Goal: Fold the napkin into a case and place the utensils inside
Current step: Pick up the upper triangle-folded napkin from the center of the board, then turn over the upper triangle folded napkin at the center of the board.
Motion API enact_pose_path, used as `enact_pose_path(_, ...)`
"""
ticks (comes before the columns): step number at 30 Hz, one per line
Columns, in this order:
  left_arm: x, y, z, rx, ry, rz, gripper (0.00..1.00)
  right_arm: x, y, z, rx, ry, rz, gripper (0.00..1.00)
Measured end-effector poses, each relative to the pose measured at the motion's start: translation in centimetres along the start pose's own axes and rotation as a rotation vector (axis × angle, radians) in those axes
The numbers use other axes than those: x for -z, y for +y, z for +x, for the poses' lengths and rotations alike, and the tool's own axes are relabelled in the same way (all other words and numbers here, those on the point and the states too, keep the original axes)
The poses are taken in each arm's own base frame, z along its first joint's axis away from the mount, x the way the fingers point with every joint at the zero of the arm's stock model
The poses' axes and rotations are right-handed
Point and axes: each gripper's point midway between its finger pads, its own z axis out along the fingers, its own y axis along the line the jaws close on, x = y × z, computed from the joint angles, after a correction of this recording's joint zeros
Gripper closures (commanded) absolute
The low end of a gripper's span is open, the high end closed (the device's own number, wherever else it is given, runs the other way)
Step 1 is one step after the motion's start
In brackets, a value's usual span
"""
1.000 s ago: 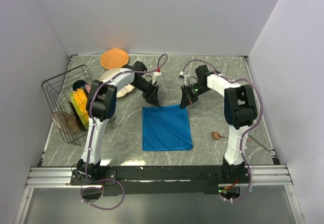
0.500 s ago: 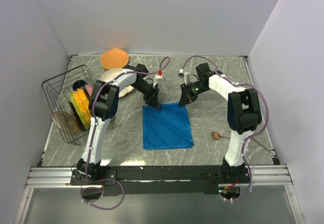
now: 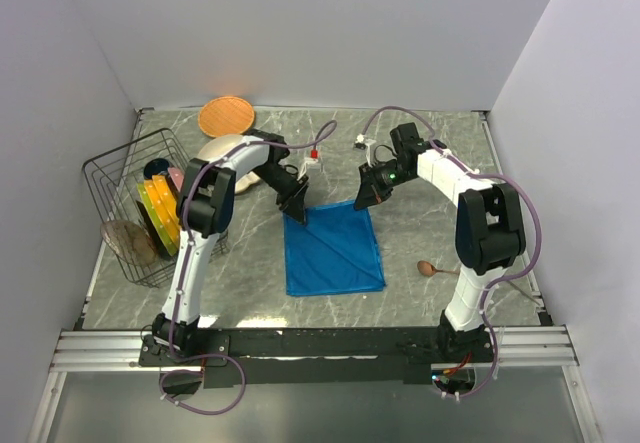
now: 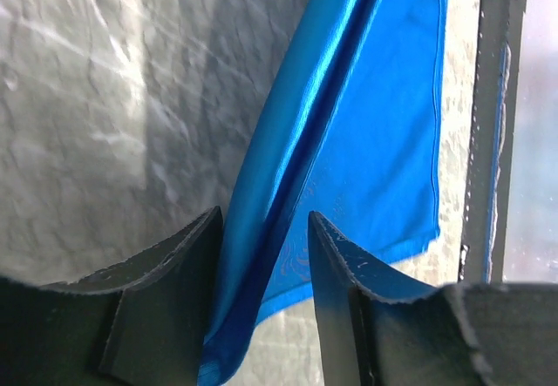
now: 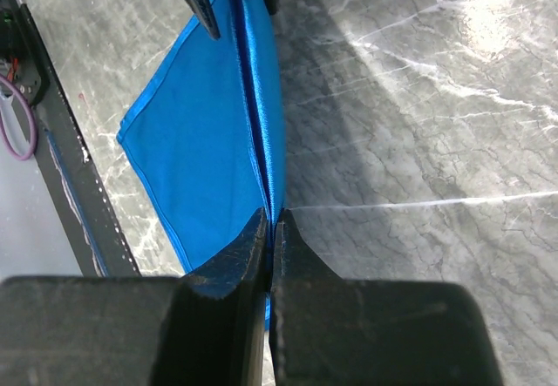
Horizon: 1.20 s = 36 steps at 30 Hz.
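1. Find the napkin [image 3: 335, 248] spread in the middle of the counter [image 3: 417, 197], most of it lying flat and its far edge raised into a taut ridge strung between the two claws.
2. Note the right claw [image 3: 362, 200] pressed together on the far right corner of the cloth. Leave that grip alone, to avoid dropping the edge.
3. Note the left claw [image 4: 264, 220] with jaws apart, straddling the far left end of the ridge, the cloth between the two fingers but not visibly pinched. Close fully on it before moving anything, and catch the corner itself, not just the fold beside it.
4. Check in the left wrist view for a full bite, with the whole thickness of the ridge inside the fingers and nothing slipping out below the tips.
5. With both corners held, lift only enough to clear the counter, holding the edge level and lightly taut. Avoid pulling hard, for fear of dragging the whole thin, slippery cloth out of place.
6. Carry the far edge toward the near edge with both claws at one pace, aiming for a straight crease and edge landing on edge.
7. Mind the wooden spoon [image 3: 428, 268] lying on the counter to the right of the napkin, apart from it. Avoid sweeping it aside, as likely needed for filling the case.
8. Judge progress as early, with no case shaped yet and only a first fold being set up.
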Motion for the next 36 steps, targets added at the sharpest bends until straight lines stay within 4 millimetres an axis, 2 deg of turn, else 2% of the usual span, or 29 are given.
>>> enact_pose_path(15, 2.3, 0.7, 2.0, 0.014, 0.022, -0.019, 0.57, 0.1, 0.1, 0.5, 0.021, 0.017, -0.007, 1.00)
enact_pose_path(18, 2.5, 0.8, 2.2, 0.014, 0.024, -0.022, 0.63, 0.1, 0.2, 0.6, 0.021, 0.023, -0.011, 1.00)
enact_pose_path(20, 2.5, 0.9, 2.2, 0.015, 0.023, -0.023, 0.71, 0.1, 0.2, 0.7, 0.023, 0.025, -0.012, 1.00)
enact_pose_path(21, 2.5, 0.9, 2.2, 0.015, 0.023, -0.024, 0.79, 0.2, 0.2, 0.7, 0.024, 0.026, -0.012, 1.00)
enact_pose_path(22, 2.6, 0.9, 2.2, 0.015, 0.022, -0.024, 0.99, 0.2, 0.2, 0.6, 0.024, 0.026, -0.012, 1.00)
enact_pose_path(28, 2.6, 1.0, 2.0, 0.021, 0.015, -0.028, 0.99, 0.4, -0.4, 0.6, 0.001, 0.024, 0.012, 1.00)
enact_pose_path(32, 3.1, 1.1, 0.6, 0.006, -0.011, -0.067, 0.99, 1.3, -2.3, 0.2, -0.011, 0.002, 0.088, 1.00)
enact_pose_path(34, 3.9, 1.0, -0.9, -0.015, -0.034, -0.109, 0.99, 2.0, -3.1, -0.2, -0.003, -0.012, 0.129, 1.00)
enact_pose_path(36, 5.4, 1.0, -3.3, -0.061, -0.070, -0.192, 0.99, 3.0, -3.7, -1.3, 0.032, -0.036, 0.174, 1.00)
